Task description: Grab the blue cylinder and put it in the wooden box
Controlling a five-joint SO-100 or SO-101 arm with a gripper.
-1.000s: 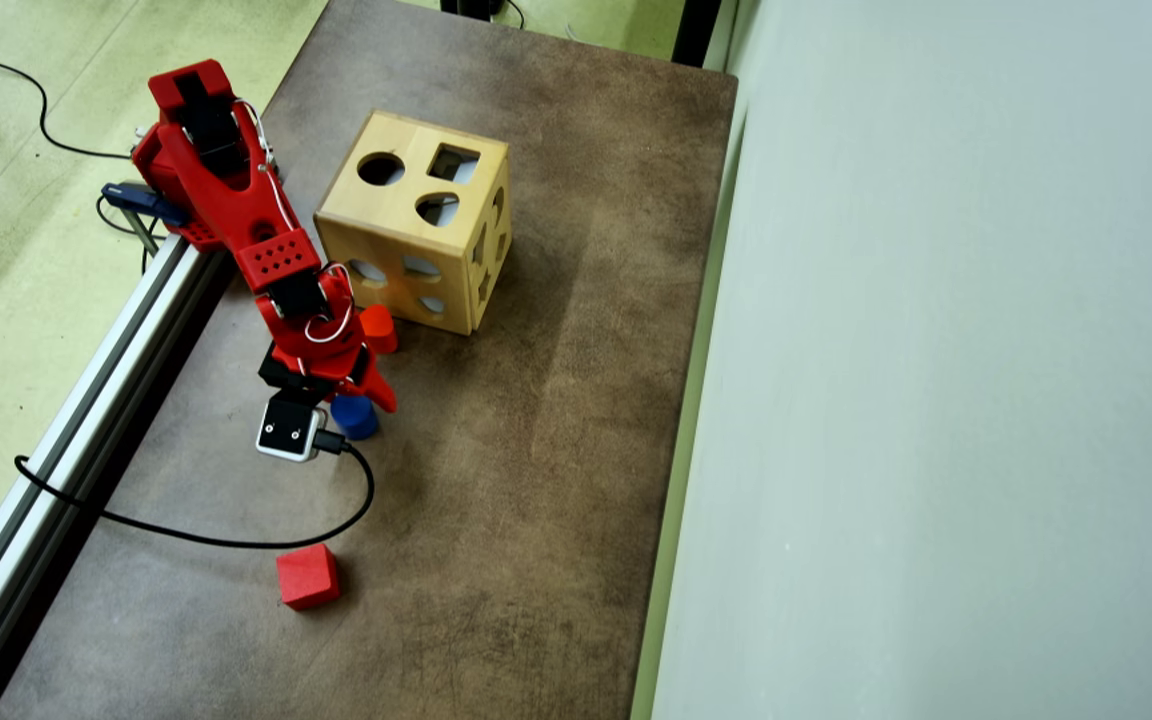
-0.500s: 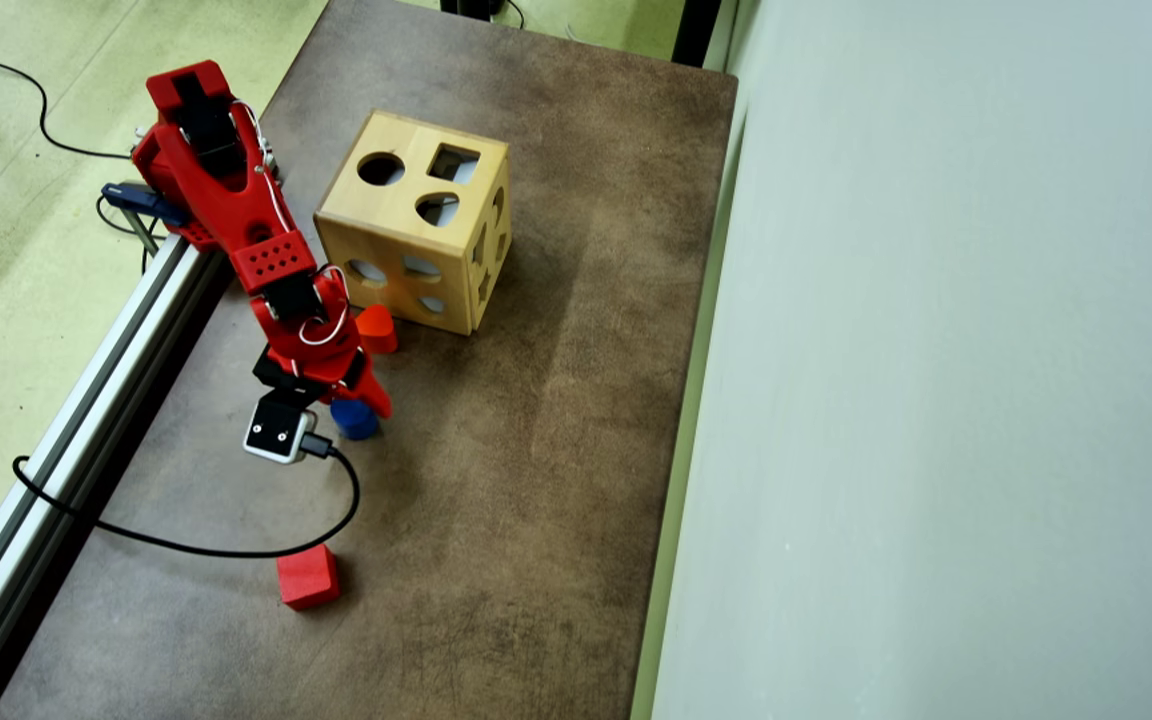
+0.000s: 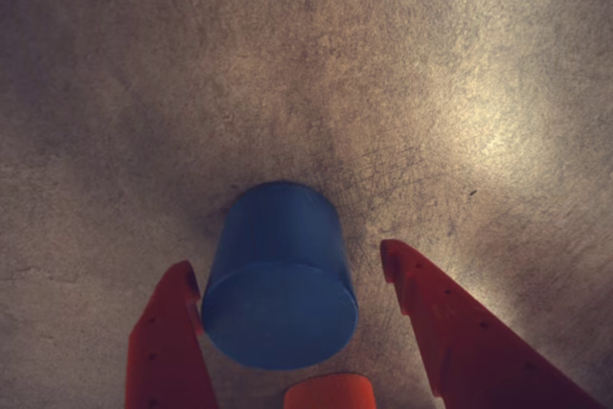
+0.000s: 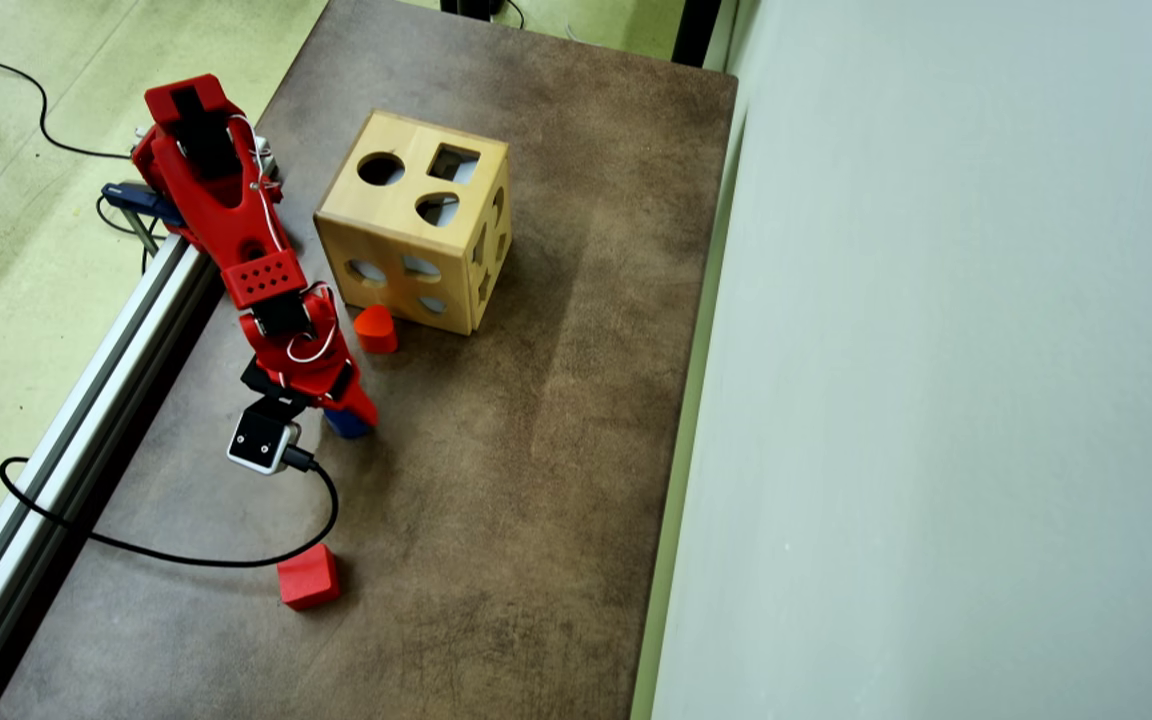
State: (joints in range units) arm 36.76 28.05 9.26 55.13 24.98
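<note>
Here, the gripper (image 3: 287, 280) straddles the blue cylinder (image 3: 280, 280), jaws spread.

In the wrist view the left finger (image 3: 170, 337) touches the cylinder's side while the right finger (image 3: 450, 328) stands apart, so the block sits off-centre, likely awaiting the squeeze. Overhead, the wooden box (image 4: 414, 235) stands beyond the arm, the orange-red heart block (image 4: 375, 329) between them.

The blue cylinder (image 3: 280, 280) stands upright on the mottled brown desk (image 3: 402, 74), between the two red fingers (image 3: 168, 347). The left finger touches its side; the right finger stands apart from it, leaving a gap.
</note>
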